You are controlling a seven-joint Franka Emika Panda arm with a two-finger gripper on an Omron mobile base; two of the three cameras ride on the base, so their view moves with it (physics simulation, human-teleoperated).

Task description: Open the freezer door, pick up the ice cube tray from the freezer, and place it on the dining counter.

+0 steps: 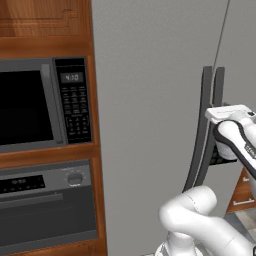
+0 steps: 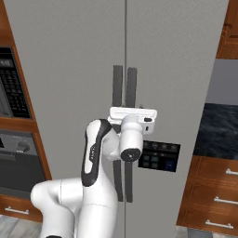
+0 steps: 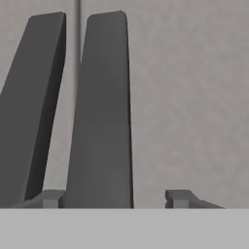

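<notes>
The freezer (image 2: pixel 69 56) is a tall grey appliance with two shut door panels that meet at a centre seam. Two dark vertical bar handles stand side by side. My gripper (image 3: pixel 114 198) is open and straddles the right-hand handle (image 3: pixel 102 112), which belongs to the freezer door (image 2: pixel 176 60). The left fingertip (image 3: pixel 49 198) sits close against the bar, and the right fingertip (image 3: pixel 179 198) stands a gap away from it. My white hand (image 2: pixel 132 114) is level with the handles' middle. The ice cube tray is hidden behind the shut doors. The dining counter is out of view.
A black-fronted microwave (image 1: pixel 30 105) and an oven (image 1: pixel 45 210) sit in a wooden cabinet left of the freezer. A dark control panel (image 2: pixel 158 155) is set in the right door. Wooden drawers (image 2: pixel 214 195) stand at the right under a dark marbled countertop.
</notes>
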